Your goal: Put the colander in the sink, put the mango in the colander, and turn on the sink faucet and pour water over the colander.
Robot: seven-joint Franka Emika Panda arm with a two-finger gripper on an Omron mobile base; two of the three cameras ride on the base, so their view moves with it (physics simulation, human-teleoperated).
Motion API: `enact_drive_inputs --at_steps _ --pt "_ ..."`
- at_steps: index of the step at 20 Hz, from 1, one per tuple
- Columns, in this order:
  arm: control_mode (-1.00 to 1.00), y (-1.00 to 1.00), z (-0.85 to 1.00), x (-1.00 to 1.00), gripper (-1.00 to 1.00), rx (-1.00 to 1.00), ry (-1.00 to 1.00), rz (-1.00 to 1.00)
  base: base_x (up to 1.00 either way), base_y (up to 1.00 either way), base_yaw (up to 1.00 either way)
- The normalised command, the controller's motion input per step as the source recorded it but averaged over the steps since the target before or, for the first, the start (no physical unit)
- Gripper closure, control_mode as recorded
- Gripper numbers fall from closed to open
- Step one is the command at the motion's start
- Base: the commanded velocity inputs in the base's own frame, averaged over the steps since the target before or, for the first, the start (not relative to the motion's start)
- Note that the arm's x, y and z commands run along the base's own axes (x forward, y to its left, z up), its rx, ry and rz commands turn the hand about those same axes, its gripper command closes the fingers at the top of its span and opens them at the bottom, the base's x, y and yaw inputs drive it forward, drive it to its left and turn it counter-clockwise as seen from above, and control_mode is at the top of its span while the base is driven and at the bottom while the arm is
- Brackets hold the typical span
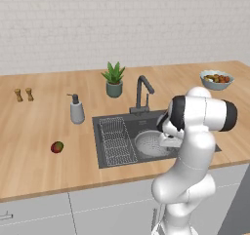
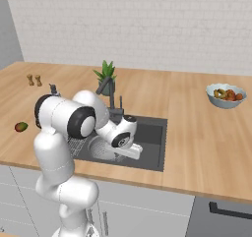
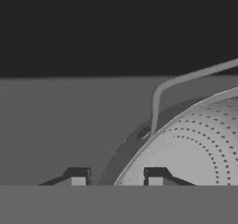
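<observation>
White brick wall behind, wood counter (image 1: 34, 127) w/ the dark sink (image 1: 105, 163) cut into it. The colander (image 1: 149, 144) is sitting in the basin, just right of the wire rack (image 1: 116, 140). In the hand view the end effector (image 3: 116, 179) is hovering low at the colander's rim, fingertips (image 3: 78, 179) spread apart w/ the rim passing between them, not pinching it afaict. The mango (image 1: 57, 146) is lying on the counter at about 9 o'clock from the sink, well apart. The faucet (image 1: 143, 93) is standing at 12 o'clock of the basin. A fruit bowl (image 1: 216, 79) is sitting far off around 2 o'clock.
</observation>
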Motion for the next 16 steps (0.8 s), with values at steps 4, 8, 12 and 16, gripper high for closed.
enact_drive_inputs --at_steps 4,8,12,16 --pt "-1.0 0.05 0.06 0.0 -1.0 0.0 0.0 0.08 0.0 0.0 0.0" --pt "-1.0 0.0 0.41 -0.04 -1.0 0.0 -0.03 0.06 0.0 0.0 0.0" --pt "-1.0 0.0 0.97 -0.32 -1.0 0.01 -0.15 0.0 0.0 0.0 0.0" --pt "-1.0 -0.01 1.0 -0.48 -1.0 0.04 -0.18 0.0 0.0 0.0 0.0"
